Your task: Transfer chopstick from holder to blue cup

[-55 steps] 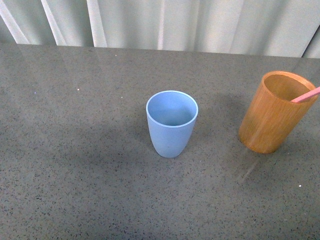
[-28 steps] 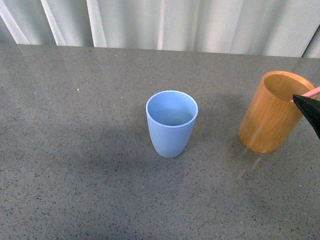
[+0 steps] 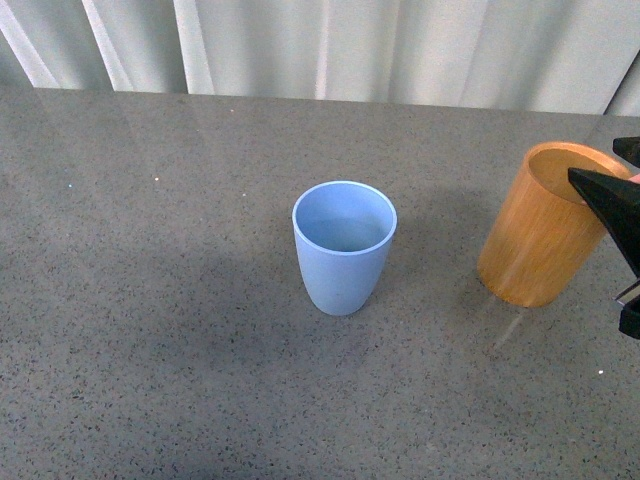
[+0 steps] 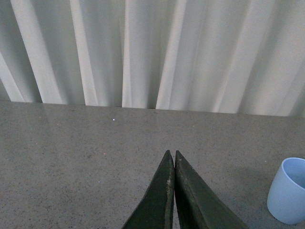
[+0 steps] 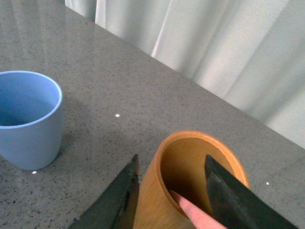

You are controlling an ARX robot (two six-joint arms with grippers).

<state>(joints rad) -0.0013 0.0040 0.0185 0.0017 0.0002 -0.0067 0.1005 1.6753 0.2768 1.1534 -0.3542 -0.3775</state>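
The blue cup (image 3: pixel 343 245) stands upright and empty mid-table; it also shows in the right wrist view (image 5: pixel 28 129) and the left wrist view (image 4: pixel 288 191). The wooden holder (image 3: pixel 540 230) stands to its right. My right gripper (image 3: pixel 592 157) is open at the holder's rim. In the right wrist view the gripper (image 5: pixel 171 157) straddles the holder (image 5: pixel 152 195), one finger outside its wall and one over its mouth. The pink chopstick (image 5: pixel 200 213) leans out of the holder between the fingers, not gripped. My left gripper (image 4: pixel 172 152) is shut and empty, left of the cup.
The grey speckled countertop (image 3: pixel 150 330) carries only the cup and the holder. A pale pleated curtain (image 3: pixel 330 45) hangs along its far edge. The left arm does not show in the front view.
My right gripper has come in from the right edge of the front view and moved left onto the holder's rim, covering the chopstick's pink end. The cup and holder have not moved.
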